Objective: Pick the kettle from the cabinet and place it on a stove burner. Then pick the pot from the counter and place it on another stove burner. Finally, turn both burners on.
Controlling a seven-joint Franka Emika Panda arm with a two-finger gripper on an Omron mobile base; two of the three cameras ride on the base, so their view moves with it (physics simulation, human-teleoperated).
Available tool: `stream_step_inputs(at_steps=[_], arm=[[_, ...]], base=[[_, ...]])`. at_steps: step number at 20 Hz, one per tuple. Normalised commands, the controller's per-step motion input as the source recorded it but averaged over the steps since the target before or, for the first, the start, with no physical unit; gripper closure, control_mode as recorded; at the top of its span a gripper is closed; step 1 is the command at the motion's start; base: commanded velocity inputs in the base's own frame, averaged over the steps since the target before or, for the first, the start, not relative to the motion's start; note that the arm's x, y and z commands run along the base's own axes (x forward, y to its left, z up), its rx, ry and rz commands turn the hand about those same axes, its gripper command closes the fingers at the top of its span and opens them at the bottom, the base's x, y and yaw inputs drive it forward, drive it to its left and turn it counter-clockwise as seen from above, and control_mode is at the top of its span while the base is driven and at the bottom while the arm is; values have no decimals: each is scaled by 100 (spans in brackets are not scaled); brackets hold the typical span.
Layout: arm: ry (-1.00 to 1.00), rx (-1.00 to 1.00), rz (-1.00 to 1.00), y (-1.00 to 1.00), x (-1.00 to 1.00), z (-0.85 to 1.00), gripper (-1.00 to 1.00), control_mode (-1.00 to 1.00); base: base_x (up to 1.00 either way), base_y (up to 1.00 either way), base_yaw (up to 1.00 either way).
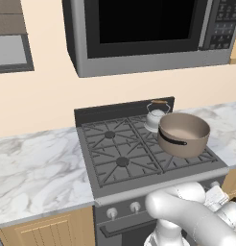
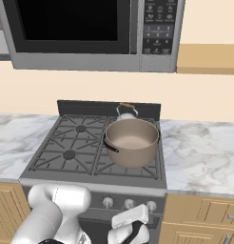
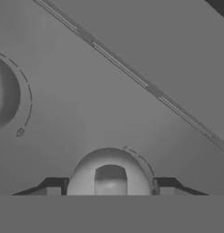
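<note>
Hand view: hand (image 3: 110,190) straddled stove knob (image 3: 109,175), fingers either side, grip uncertain. Pot (image 1: 183,134) and kettle (image 1: 156,115) sat on burners.

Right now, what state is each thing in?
Small silvery-grey metal kettle: upright on the back right burner.
Wide taupe pot: upright on the front right burner, nothing inside.
Grey stove knob: between the pincer fingertips, not clearly gripped.
Grey microwave: door shut.
</note>
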Motion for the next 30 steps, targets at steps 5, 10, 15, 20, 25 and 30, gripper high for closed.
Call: stream_step_inputs(at_steps=[5, 10, 15, 20, 25, 30], arm=[[-5, -38, 0, 0, -11, 0, 100, -100], [-4, -37, 0, 0, -12, 0, 100, -100], [0, -16, 0, 7, -4, 5, -100, -100], [0, 0, 0, 0, 0, 0, -100, -100], [0, 3, 0, -1, -20, -3, -100, -100], [0, 4, 0, -7, -32, -8, -100, -100]], base=[[0, 0, 0], [0, 0, 0], [0, 0, 0], [0, 0, 0], [0, 0, 0], [0, 0, 0]])
